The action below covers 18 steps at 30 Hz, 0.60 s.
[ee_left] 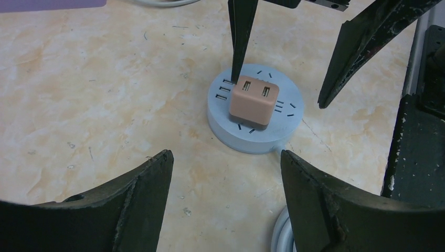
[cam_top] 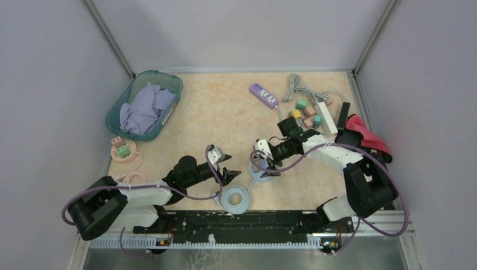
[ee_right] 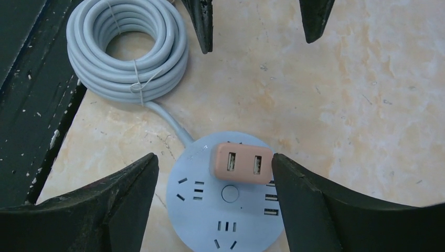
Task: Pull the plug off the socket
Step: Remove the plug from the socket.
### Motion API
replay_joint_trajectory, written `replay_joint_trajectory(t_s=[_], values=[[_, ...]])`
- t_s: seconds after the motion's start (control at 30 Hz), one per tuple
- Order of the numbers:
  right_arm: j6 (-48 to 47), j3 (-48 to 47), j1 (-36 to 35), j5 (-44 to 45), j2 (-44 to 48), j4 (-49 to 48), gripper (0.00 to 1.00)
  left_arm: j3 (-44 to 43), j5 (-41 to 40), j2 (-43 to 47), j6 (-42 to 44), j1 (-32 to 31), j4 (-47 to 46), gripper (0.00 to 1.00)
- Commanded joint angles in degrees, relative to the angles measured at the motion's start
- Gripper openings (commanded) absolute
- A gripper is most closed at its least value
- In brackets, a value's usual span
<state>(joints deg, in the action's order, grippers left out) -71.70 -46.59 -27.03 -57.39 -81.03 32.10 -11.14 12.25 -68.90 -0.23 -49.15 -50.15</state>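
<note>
In the lower middle of the top view, on a marbled beige table (cam_top: 214, 118) between grey walls (cam_top: 242, 34), my right pincer (ee_right: 214, 160) stands wide astride the peach plug (ee_right: 241, 163), one finger touching it. The plug sits in the round blue socket (ee_right: 199, 210). My left pincer (ee_left: 225, 155) gapes, empty. My fingers hide part of the socket's rim.

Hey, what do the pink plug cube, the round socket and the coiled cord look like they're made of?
Plug cube: likely matte moulded plastic, peach, rounded edges, no glare.
Round socket: smooth pale blue-grey plastic, probably, with moulded slots.
Coiled cord: seems rubbery or vinyl sheathing, soft sheen, bends smoothly.
</note>
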Motion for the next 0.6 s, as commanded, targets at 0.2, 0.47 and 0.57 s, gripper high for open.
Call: replay_joint_trajectory(t_s=[0.2, 0.47, 0.57], values=[[11.38, -1.26, -5.05, 9.18, -2.74, -10.66, 0.73, 1.93, -0.27, -0.43, -0.09, -0.14, -4.52, 0.80], [11.13, -3.14, -7.14, 12.11, -5.13, -8.93, 0.51, 1.91, 2.52, -2.55, 1.00, -0.16, -7.24, 0.80], [10.63, -4.28, -7.16, 12.21, -5.45, -7.51, 0.31, 1.96, 4.36, -4.73, 3.18, -0.12, -10.69, 0.80]])
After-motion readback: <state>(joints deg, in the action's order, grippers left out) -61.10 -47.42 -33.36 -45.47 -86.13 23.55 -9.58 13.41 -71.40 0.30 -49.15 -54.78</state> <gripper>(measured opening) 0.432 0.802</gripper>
